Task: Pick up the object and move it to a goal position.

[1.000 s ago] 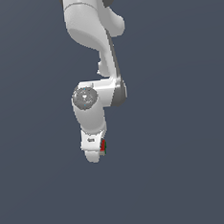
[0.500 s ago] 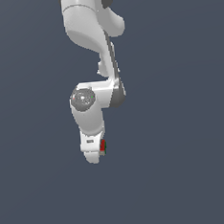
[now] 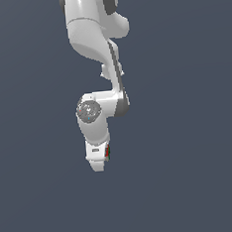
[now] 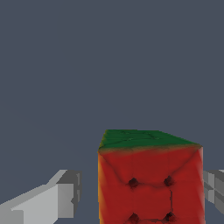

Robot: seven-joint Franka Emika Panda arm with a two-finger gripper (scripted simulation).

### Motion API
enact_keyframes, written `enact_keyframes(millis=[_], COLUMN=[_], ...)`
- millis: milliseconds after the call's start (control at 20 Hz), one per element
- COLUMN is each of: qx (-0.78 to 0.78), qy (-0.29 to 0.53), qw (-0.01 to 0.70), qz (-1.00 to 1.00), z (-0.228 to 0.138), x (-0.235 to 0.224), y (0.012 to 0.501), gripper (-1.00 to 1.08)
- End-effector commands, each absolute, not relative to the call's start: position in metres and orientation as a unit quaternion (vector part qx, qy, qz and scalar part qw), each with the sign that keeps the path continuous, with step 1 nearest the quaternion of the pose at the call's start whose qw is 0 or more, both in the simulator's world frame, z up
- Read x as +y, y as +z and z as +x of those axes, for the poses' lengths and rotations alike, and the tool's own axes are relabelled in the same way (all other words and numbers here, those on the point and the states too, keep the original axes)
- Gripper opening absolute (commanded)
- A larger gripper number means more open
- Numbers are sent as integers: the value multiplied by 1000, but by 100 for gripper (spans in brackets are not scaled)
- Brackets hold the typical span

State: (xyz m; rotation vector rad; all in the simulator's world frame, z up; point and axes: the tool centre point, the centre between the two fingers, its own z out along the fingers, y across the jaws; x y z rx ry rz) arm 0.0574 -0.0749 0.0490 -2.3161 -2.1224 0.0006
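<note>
The object, a tiny cube, shows a red face with dark dots point(image 4: 151, 183) and a green face above it in the wrist view. It sits between my two grey fingers point(image 4: 65, 194); the other finger touches its far side. My gripper point(image 4: 142, 197) is open around the cube. In the exterior view the white gripper point(image 3: 101, 160) hangs at the arm's lower end, and only a small red sliver of the cube point(image 3: 106, 151) shows at its edge on the exterior view's right.
The white arm point(image 3: 93, 35) comes down from the top of the exterior view. Around it there is only a uniform dark grey background; no goal marker or other object shows.
The arm's lower joint and the gripper have shifted slightly downward in the exterior view. The cube has stayed at the same spot, and the gripper now covers more of it.
</note>
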Motion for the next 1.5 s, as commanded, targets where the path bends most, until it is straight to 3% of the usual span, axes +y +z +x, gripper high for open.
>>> enact_keyframes(millis=[0, 250, 300, 1000, 1450], qx=[-676, -676, -676, -676, -676], qy=[0, 0, 0, 0, 1], qw=[0, 0, 0, 0, 0], qz=[-737, -737, -737, -737, -737], z=[57, 58, 58, 57, 43], x=[-75, -75, -75, -71, -21], y=[38, 33, 33, 36, 64], gripper=[100, 100, -100, -100, -100])
